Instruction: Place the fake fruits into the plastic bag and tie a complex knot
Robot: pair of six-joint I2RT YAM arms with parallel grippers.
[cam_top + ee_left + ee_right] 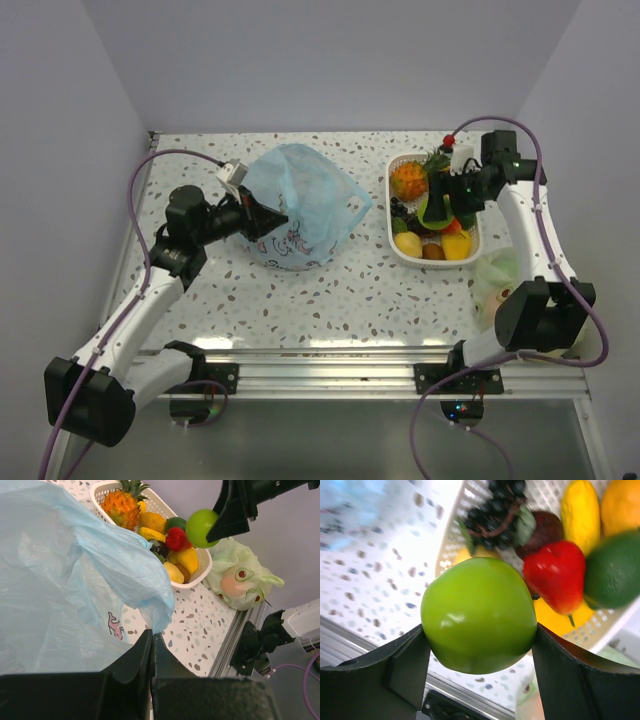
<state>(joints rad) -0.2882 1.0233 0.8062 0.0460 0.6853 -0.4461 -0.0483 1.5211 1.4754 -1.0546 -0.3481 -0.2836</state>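
Right end effector (480, 650) clamped on green apple (479, 610) (above the basket (195, 581)), left end effector (151, 647) closed, seemingly pinching plastic bag (60, 580)

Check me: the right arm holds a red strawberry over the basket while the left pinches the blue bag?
No: the right gripper holds a green apple, as the right wrist view shows; the red strawberry lies in the basket. The left gripper does pinch the blue bag.

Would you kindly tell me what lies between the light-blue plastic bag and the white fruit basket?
Nothing: the top view shows only bare speckled table between the plastic bag and the basket.
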